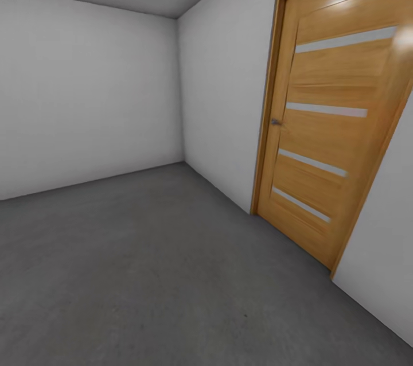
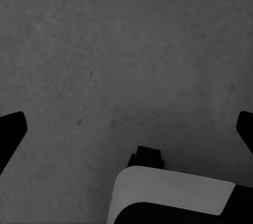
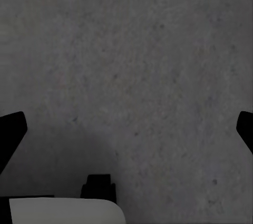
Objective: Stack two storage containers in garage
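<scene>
I am in the garage, a bare room with pale grey walls (image 1: pixel 86 90) and a dark grey concrete floor (image 1: pixel 149 263). The two storage containers are out of view. In the left wrist view my left gripper (image 2: pixel 126 129) hangs open over the floor (image 2: pixel 126 50), its dark fingertips (image 2: pixel 11 129) wide apart with nothing between them. My right gripper (image 3: pixel 126 129) is open in the same way above the mottled floor (image 3: pixel 137 55), and it too is empty.
A closed wooden door (image 1: pixel 332 125) with pale horizontal strips and a small handle (image 1: pixel 276 122) is set in the right wall. The room's far corner (image 1: pixel 179 90) lies ahead. A white and black part of my own body (image 2: pixel 174 197) shows below the left gripper, and the same body (image 3: pixel 63 211) below the right one.
</scene>
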Robot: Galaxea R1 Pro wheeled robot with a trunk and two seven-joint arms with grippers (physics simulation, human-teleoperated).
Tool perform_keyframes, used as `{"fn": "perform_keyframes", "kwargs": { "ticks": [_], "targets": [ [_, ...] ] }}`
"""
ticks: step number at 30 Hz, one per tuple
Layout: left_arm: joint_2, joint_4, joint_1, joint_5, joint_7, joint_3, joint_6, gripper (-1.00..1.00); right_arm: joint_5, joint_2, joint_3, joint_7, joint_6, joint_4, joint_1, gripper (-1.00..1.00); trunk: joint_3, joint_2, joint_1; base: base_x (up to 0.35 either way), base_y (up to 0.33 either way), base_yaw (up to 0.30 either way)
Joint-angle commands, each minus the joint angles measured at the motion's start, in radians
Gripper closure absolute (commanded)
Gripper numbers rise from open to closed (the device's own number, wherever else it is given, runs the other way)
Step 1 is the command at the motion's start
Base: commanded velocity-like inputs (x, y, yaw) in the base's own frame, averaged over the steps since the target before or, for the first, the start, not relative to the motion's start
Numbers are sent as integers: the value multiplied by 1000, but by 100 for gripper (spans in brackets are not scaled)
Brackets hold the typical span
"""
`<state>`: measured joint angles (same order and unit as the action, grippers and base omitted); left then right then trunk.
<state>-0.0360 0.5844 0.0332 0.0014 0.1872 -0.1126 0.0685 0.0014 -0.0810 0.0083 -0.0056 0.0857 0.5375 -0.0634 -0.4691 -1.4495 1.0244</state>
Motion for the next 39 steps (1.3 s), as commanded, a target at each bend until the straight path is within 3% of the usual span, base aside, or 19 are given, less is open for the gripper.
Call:
{"fn": "perform_keyframes", "kwargs": {
  "ticks": [1,9,39],
  "targets": [
    [-1,3,1,0,0,-2,7,-100,0,0,1,-1,6,2,0,-100,-1,0,1,306,179,-4],
    [-1,3,1,0,-2,-2,7,-100,0,0,1,-1,6,2,0,-100,-1,0,1,296,193,-89],
    [0,3,1,0,0,-4,7,-100,0,0,0,-1,6,2,0,-100,-1,0,1,277,213,-272]
  ]
}}
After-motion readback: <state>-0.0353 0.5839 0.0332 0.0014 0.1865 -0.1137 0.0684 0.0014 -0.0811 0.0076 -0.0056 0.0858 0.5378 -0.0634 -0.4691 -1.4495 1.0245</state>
